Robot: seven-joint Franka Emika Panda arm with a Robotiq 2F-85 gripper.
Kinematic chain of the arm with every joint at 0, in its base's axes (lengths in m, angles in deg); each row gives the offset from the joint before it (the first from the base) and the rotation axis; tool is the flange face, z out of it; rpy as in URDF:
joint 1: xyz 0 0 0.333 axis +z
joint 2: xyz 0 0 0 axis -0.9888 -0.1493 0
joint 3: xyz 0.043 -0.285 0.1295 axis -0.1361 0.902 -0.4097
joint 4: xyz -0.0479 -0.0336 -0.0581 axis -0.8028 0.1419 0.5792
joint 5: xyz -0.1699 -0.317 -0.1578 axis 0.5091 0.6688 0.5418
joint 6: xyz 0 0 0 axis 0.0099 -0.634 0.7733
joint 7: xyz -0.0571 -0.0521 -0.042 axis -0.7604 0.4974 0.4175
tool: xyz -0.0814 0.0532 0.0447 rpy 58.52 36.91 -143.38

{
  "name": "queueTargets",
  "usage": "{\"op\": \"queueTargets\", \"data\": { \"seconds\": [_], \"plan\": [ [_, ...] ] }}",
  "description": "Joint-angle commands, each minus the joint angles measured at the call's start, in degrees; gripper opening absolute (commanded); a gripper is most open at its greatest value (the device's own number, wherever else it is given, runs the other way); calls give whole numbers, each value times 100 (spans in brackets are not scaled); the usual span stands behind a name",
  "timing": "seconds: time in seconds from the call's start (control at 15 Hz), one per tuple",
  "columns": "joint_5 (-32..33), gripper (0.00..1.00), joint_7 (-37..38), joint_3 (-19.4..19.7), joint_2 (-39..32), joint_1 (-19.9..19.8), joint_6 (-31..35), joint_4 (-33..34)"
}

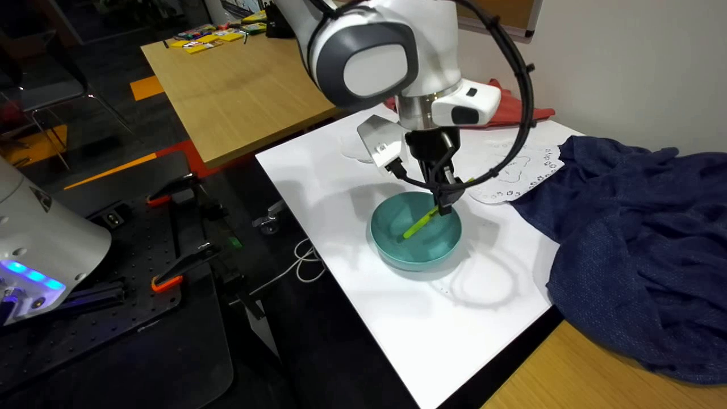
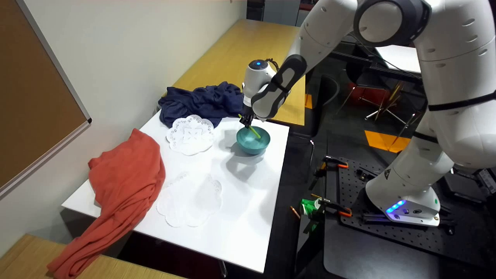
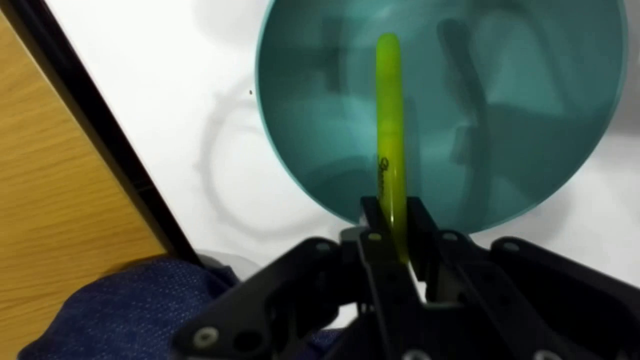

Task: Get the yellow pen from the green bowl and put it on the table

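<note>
At far left in an exterior view, the robot's white base (image 1: 51,238), blue lights along its side, on a black stand (image 1: 142,363). Toward the back, a wooden counter (image 1: 244,91) with yellow packs (image 1: 200,46) at its far end. Next to the right, the white counter (image 1: 358,272). On it, partly in view, a paper doily (image 1: 353,149); then, standing upright, the green bowl (image 1: 389,218). Within the bowl's outline, aslant, the lower end of the yellow pen (image 1: 420,224). Cannot tell about contact between that end and the bowl's bottom. Near the bowl's rim on the right, the pincer (image 1: 444,208), clamped on the pen partway along, with the pen's upper end jutting out past it. In the wrist view, fingers (image 3: 418,215) only a pen's thickness apart, one against each side of the pen; dark script on the pen just beyond them. Farther right, another doily (image 1: 514,170), flat on the white counter; behind, by the wall (image 1: 625,85), a red cloth (image 1: 505,111). At far right, a crumpled navy cloth (image 1: 636,255), partly on the white counter and partly over a second wooden counter (image 1: 559,372).
</note>
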Motion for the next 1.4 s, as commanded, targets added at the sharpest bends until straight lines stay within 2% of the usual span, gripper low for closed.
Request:
{"op": "queueTargets", "data": {
  "seconds": [0.0, 0.27, 0.47, 0.73, 1.13, 1.33],
  "plan": [
    [408, 4, 615, 784, 940, 926, 332, -945],
    [1299, 4, 1501, 1820, 1437, 2188, 304, -1185],
    [1767, 4, 2016, 2089, 1573, 2711, 7, -1000],
    [1686, 4, 2133, 1616, 1563, 2656, -437, -661],
    [1236, 4, 1956, 450, 1147, 1991, -1423, 179],
    [1142, 4, 1958, 137, 771, 1759, -1536, 598]
  ]
}}
